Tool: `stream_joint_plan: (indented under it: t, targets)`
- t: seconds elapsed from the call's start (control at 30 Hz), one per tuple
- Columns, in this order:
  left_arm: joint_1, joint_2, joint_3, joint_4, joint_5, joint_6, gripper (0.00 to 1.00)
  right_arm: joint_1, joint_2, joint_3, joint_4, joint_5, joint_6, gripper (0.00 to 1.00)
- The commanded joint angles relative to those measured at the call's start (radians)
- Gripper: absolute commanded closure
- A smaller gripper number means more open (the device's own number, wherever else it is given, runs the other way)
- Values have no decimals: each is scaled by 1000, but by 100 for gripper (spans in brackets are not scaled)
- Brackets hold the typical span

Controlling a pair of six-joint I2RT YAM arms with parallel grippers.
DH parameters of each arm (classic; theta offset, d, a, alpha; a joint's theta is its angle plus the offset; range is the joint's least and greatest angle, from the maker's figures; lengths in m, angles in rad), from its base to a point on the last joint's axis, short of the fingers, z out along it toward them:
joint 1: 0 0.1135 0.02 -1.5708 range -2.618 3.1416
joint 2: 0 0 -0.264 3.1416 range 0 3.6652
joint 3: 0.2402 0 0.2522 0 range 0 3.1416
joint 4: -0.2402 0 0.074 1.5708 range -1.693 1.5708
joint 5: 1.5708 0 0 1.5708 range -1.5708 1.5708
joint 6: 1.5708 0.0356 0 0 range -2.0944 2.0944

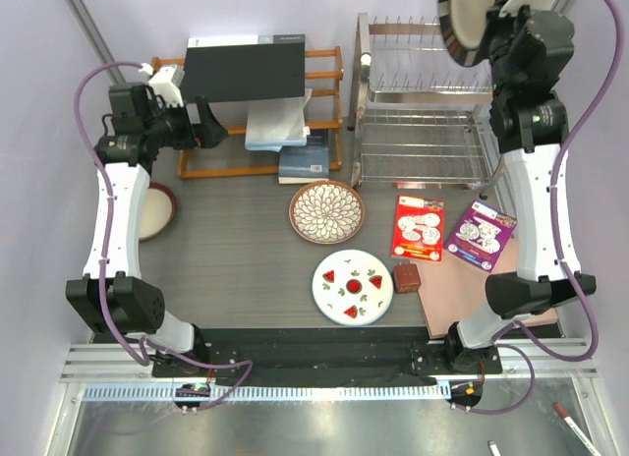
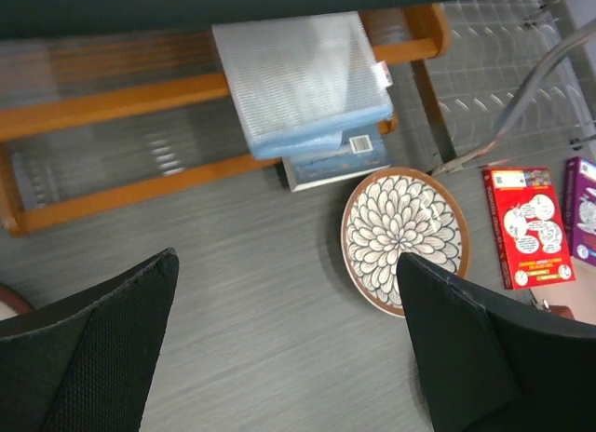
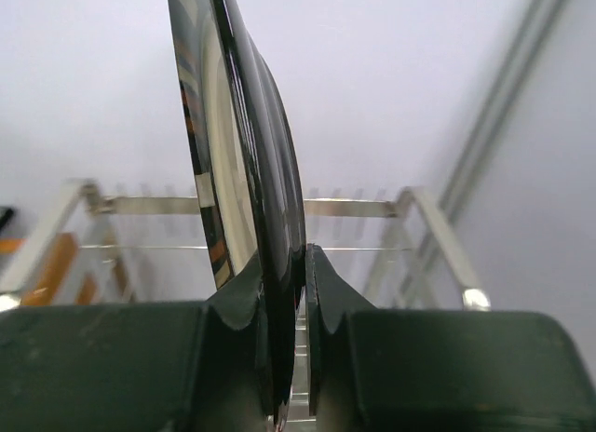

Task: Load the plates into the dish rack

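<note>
Grey table (image 1: 236, 269), both arms bolted at the near edge. Rack (image 1: 423, 132) stands far right, with no plate in its slot wires that I can see. Orange shelf (image 1: 257, 167) sits far left with books and a dark board on it. Right gripper (image 3: 296, 274) is raised above the rack's back right corner, fingers pinched tight on the rim of the dark-rimmed plate (image 1: 462, 19). The plate is carried on edge, near upright; I judge that is so it can drop straight between two slot wires. The wrist view shows the rack's top rail just beyond the plate (image 3: 242, 125). Left gripper (image 1: 211, 122) hovers by the shelf, jaws spread wide and holding nothing; it looks parked clear of the right arm's work. Three plates lie flat on the table, waiting: petal plate (image 1: 326, 211) mid-table, watermelon plate (image 1: 353, 287) nearer the bases, maroon-rimmed plate (image 1: 157, 210) at left, half hidden by the left arm. Red card (image 1: 418, 227) and purple card (image 1: 480, 235) lie in front of the rack. The cube (image 1: 406, 277) sits just beside the watermelon plate.
</note>
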State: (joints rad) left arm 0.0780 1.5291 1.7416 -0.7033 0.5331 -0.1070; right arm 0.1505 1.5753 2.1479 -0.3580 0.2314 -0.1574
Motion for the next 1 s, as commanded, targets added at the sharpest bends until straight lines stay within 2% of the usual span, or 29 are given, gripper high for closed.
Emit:
stream_joint_plan:
  t: [0.0, 0.13, 0.23, 0.37, 0.5, 0.97]
  targets:
    - [-56, -78, -135, 102, -168, -108, 0, -127, 9, 131, 262, 59, -50, 99]
    - [-153, -147, -233, 126, -281, -132, 1, -233, 46, 182, 218, 29, -47, 99]
    - [-156, -179, -293, 146, -227, -209, 0, -281, 77, 201, 209, -3, -53, 99]
    - [-159, -204, -381, 191, -174, -244, 0, -290, 130, 285, 176, 3, -56, 99]
    - [-161, -231, -435, 222, -153, -267, 0, -292, 158, 302, 156, -1, -65, 99]
    - [-161, -225, -475, 254, -143, -286, 1, -293, 207, 262, 151, 6, -65, 99]
